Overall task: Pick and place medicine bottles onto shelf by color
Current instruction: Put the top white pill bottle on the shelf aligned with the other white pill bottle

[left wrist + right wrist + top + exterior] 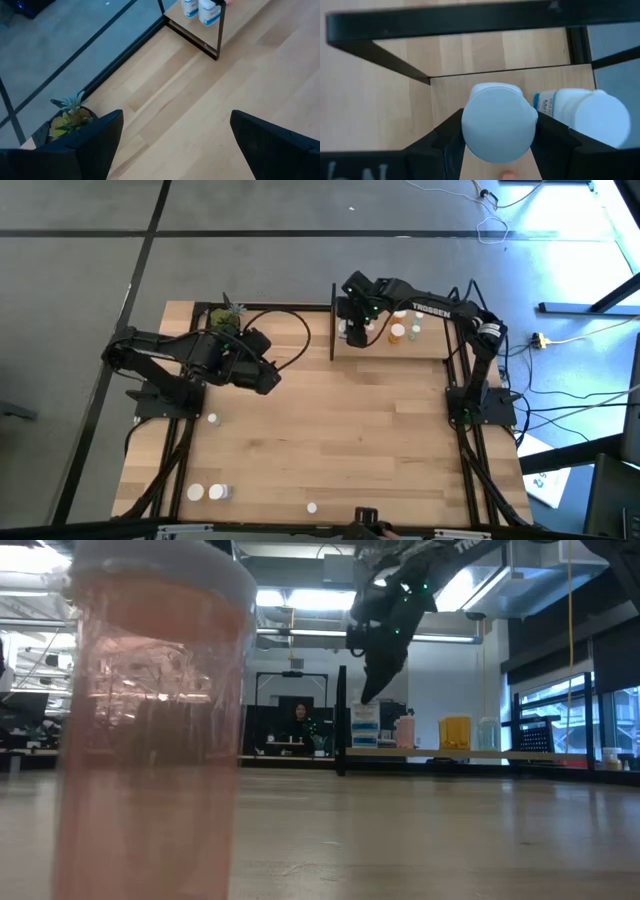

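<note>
My right gripper [355, 328] reaches over the left end of the shelf [430, 345] at the table's far side, shut on a white medicine bottle [497, 122]. Next to it a white bottle with a blue label [585, 115] stands on the shelf board. Farther right on the shelf stand a pinkish [405, 730], an orange [398, 332] and a pale green bottle [415, 330]. Several white bottles [205, 492] stand loose on the table's near left. My left gripper [268, 377] hovers open over the table's left part, with nothing between its fingers [95, 140]. My right gripper pinches the white bottle between its two fingers, one finger [451, 135] on each side just under the white cap [497, 115]. The fingers come from above, slanting down. The bottle stands upright over the shelf board; I cannot tell whether its base touches the board.
A small potted plant [228, 315] stands at the far left, close to my left arm. The shelf's black posts [332, 320] and top bar [470, 20] frame my right gripper. A pinkish bottle [150, 720] stands right at the low camera. The table's middle is bare wood.
</note>
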### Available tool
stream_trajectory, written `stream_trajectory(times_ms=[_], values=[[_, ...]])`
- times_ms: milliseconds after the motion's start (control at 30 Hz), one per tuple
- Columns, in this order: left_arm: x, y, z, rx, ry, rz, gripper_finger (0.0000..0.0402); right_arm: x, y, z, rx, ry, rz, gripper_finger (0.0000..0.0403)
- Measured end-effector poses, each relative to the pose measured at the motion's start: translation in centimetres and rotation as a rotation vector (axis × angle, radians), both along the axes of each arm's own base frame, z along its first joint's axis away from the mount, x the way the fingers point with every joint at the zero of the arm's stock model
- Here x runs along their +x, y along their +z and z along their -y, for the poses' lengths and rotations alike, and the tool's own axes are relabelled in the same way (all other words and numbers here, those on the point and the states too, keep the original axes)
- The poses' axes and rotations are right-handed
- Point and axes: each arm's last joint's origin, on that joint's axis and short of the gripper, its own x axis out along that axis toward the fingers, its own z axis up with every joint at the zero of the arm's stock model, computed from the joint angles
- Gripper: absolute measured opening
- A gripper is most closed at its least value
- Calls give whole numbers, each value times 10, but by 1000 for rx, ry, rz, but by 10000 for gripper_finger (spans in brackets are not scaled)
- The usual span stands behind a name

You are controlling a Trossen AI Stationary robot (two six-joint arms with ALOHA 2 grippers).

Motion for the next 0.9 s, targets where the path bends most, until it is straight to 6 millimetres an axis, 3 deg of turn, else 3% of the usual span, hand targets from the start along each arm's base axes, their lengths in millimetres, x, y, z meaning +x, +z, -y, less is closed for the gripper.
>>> stream_trajectory(times_ms=[167,900], values=[[0,0,0,-1,1,1,363,1,-12,1,-31,20,17,188],[1,0,0,-6,7,17,363,-9,-19,12,-14,12,-16,188]])
